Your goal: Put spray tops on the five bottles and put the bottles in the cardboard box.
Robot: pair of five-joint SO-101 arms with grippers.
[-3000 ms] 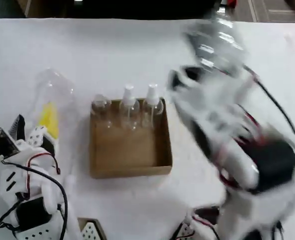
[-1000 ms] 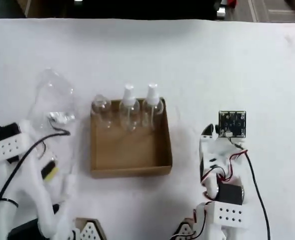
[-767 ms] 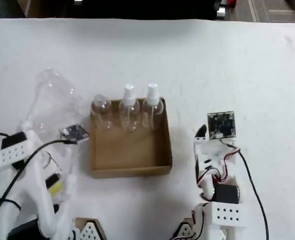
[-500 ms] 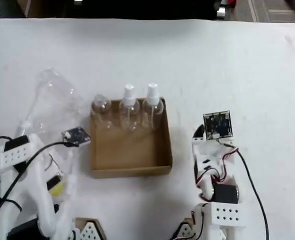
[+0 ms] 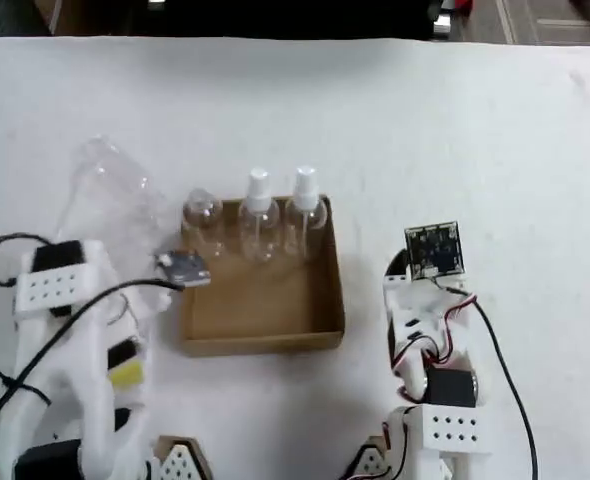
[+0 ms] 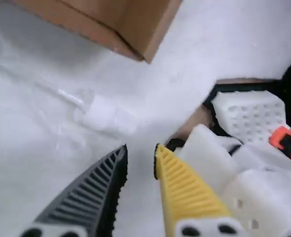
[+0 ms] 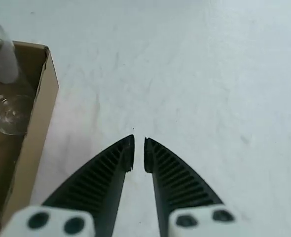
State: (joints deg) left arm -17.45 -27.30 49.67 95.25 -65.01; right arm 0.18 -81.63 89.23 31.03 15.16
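Note:
The cardboard box [image 5: 260, 300] sits mid-table. At its far wall stand three clear bottles: one bare-necked [image 5: 202, 215] and two with white spray tops [image 5: 258, 215] [image 5: 305, 208]. A loose white spray top [image 6: 103, 113] lies on the table just beyond my left gripper [image 6: 140, 148], near the box corner [image 6: 135, 29]. That gripper, with one black and one yellow finger [image 5: 127, 368], is slightly open with nothing in it. My right gripper [image 7: 139, 140] is shut and empty over bare table right of the box wall [image 7: 34, 128], and its arm [image 5: 430, 330] stands at the lower right.
A crumpled clear plastic bag [image 5: 105, 190] lies left of the box, beside the left arm [image 5: 65, 350]. An arm base [image 6: 249, 113] is close by the left gripper. Bare white table stretches behind and to the right of the box.
The left arm has risen and swung its wrist right toward the box's near-left corner. The right arm pulled back earlier to the front edge and has since stayed almost still.

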